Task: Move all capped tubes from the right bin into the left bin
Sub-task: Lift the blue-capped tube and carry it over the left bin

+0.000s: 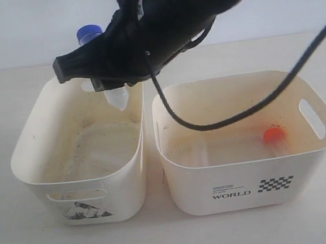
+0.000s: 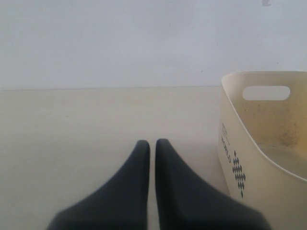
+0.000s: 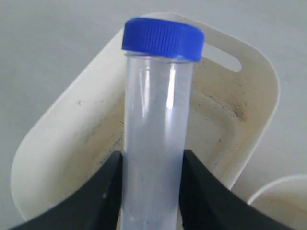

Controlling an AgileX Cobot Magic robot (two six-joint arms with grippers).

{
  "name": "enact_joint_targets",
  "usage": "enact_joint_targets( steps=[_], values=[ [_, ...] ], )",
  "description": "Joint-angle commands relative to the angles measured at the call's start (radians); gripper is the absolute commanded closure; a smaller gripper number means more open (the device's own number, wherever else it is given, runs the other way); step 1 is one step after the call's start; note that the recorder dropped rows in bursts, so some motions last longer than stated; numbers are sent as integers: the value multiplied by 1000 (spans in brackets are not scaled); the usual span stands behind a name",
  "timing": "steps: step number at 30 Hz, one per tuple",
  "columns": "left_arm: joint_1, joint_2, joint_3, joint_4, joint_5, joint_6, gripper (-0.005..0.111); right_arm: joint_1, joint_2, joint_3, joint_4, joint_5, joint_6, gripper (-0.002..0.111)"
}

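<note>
Right gripper [image 3: 152, 157]: clamped on the blue-capped tube [image 3: 154, 110], one pad on each side of the clear barrel, cap standing free of the jaws.

Step in hand: the carry-over, at the drop point. In the exterior view the tube hangs tip-down over the left bin [image 1: 33, 142], close to the wall that faces the right bin [image 1: 245, 174] and well above the grimy floor.

Next move, my judgement: ease toward the bin's middle, then part the jaws and let it fall. After that, go to the right bin, where an orange-capped tube [image 1: 275, 136] lies. I cannot make out a second one.

Left gripper [image 2: 152, 143]: fingers together, holding nothing, low over the table [image 2: 72, 120].

Views: my right wrist camera shows the grip itself, which the arm hides in the exterior view. Only the exterior view shows what is inside the right bin.
</note>
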Motion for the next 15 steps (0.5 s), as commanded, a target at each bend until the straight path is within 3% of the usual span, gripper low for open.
enact_joint_targets(
  steps=[1,7,10,13,15],
  values=[
    [0,0,-4,-4,0,-10,102,2,74,-67,67,11,-127,108],
    [0,0,-4,-4,0,-10,102,2,188,-166,113,87,-186,103],
    [0,0,-4,-4,0,-10,102,2,233,-206,121,105,-195,82],
    [0,0,-4,-4,0,-10,102,2,258,-228,121,109,-195,49],
    [0,0,-4,-4,0,-10,102,2,266,-236,121,111,-195,39]
  ],
)
